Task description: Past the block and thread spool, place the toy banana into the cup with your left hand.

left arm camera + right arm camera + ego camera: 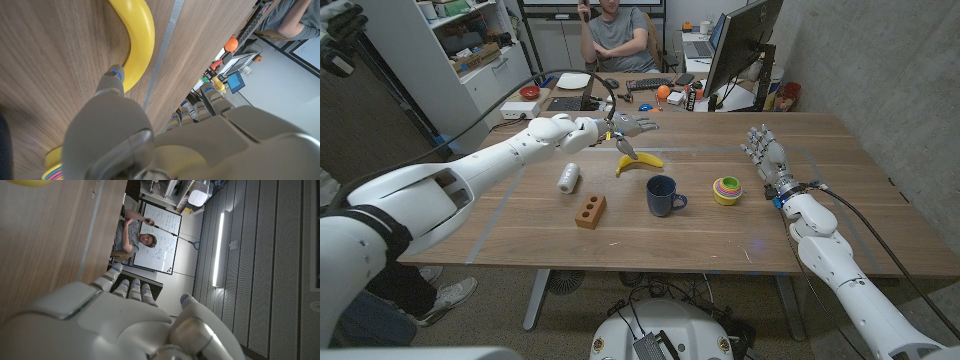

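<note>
My left hand (623, 127) hovers spread just above the toy banana (638, 162); I should lower slowly, pinch its middle, then carry it to the cup (663, 195).

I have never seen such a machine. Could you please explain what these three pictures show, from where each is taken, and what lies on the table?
It is a robot with two arms that end in hands, standing at a wooden table. The wide picture looks down from its head. The other two come from cameras on its wrists, looking along the back of each hand, so the room appears turned.

On the table lie a white spool, a brown block, a yellow banana, a dark blue cup and a small stack of coloured rings.

The left hand reaches over the banana, fingers at it; it does not grip it yet. The right hand is open, holding nothing. A person sits behind the table.
</note>
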Motion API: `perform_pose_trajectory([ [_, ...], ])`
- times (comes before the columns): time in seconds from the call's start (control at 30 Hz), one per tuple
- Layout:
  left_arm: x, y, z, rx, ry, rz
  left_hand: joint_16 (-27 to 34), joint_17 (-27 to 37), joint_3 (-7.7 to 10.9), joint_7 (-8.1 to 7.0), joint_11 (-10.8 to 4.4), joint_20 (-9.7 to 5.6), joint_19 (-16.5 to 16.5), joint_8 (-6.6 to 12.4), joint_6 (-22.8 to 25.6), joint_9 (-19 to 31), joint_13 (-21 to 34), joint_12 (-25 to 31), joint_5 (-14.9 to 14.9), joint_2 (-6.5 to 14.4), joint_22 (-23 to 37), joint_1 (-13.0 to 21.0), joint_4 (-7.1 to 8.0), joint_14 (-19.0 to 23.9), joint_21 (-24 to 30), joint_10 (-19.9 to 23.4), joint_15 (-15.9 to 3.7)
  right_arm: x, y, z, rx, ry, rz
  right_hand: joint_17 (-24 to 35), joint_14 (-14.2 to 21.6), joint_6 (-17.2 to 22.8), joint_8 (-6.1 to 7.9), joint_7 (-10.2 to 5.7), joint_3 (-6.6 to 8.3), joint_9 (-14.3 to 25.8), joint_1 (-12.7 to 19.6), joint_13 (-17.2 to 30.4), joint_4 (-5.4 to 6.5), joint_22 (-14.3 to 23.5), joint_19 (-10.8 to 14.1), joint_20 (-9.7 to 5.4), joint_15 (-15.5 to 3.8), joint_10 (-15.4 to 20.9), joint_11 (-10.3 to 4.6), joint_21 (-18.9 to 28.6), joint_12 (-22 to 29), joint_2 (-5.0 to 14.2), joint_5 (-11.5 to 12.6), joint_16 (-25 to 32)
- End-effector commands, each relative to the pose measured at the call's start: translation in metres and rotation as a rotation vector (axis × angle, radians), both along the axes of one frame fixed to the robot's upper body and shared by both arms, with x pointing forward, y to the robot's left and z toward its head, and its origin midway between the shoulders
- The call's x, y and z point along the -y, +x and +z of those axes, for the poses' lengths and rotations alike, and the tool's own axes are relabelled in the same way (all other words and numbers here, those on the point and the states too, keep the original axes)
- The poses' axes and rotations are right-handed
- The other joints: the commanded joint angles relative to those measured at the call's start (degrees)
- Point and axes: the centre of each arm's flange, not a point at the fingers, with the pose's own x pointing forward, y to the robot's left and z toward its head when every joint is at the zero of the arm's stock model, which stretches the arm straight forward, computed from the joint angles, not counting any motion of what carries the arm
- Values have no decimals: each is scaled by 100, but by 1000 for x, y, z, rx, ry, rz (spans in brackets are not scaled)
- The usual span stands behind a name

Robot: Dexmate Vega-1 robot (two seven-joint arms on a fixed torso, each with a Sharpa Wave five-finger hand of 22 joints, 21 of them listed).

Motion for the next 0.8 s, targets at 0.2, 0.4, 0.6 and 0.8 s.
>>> perform_pose_trajectory([
  [0.2, 3, 16, -19, 21, 57, 23, 11, 18, -44, 31, 12, 15, 64, 54, -832, 25, 33, 30, 44, 17, 32, 116, -21, 62, 60, -223, -4, 4, 0, -8, -13, 10, -5, 5, 5, 26, 10, 17, -29, 23, 50, 13, 8, 24, 68, -56, 17, 21, 7, 49, 20, 12, 59, 41],
  [0.4, 1, 22, -20, 23, 64, 40, 20, 18, -66, 43, 2, 2, 116, 74, -748, 25, 34, 64, 55, 45, 33, 185, -29, 117, 76, -115, -19, 7, -1, -9, -5, 19, -9, 4, 6, 27, 10, 19, -33, 23, 54, 13, 6, 24, 73, -52, 21, 22, 6, 50, 20, 13, 60, 40],
  [0.6, 7, 28, -25, 21, 112, 69, 58, 20, -100, 21, 13, 72, 116, 83, -659, 26, 38, 71, 73, 83, 34, 289, -38, 291, 68, -56, -16, 7, 1, -15, -17, 54, 4, 4, 10, 29, 10, 10, -32, 23, 60, 13, 4, 23, 70, -67, 8, 20, -8, 48, 18, 23, 64, 40],
  [0.8, 5, 33, -27, 19, 106, 76, 66, 24, -99, 3, 2, 93, 129, 102, -571, 26, 40, 72, 86, 148, 35, 357, -35, 353, 71, -33, -23, 6, 2, -20, -30, 54, -5, 4, 17, 31, 11, 12, -32, 23, 65, 13, 4, 22, 79, -64, 11, 30, -2, 50, 20, 34, 66, 41],
])
